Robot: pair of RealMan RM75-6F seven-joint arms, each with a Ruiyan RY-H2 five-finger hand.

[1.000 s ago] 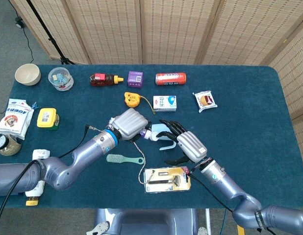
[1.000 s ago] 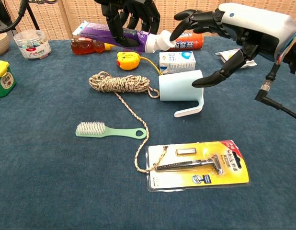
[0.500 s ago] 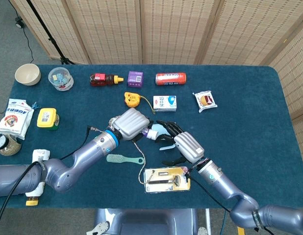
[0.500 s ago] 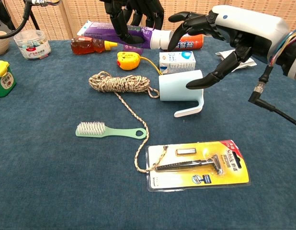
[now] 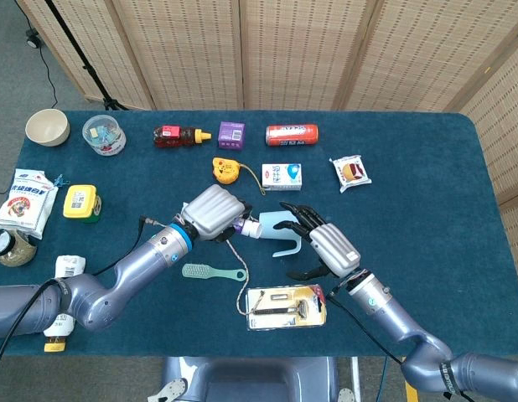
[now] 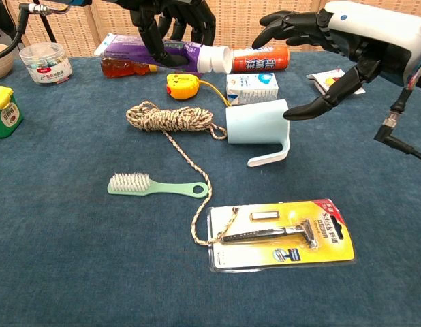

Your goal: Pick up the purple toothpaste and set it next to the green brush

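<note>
left hand [image 6: 171,20] is clasped around one purple toothpaste [image 6: 171,56], lifted above one green brush [image 6: 156,185]; right hand [image 6: 333,48], spread and empty, is near the cap.

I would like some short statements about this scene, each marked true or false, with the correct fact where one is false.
1. The left hand holds the purple toothpaste above the table. True.
2. The right hand grips the light blue cup. False: it holds nothing, its fingers spread above the cup.
3. The green brush lies flat on the blue cloth. True.
4. The razor pack lies beyond the red can. False: in the chest view it is nearest the camera.
5. The rope touches the brush. Cannot tell; it passes near its handle end.
</note>
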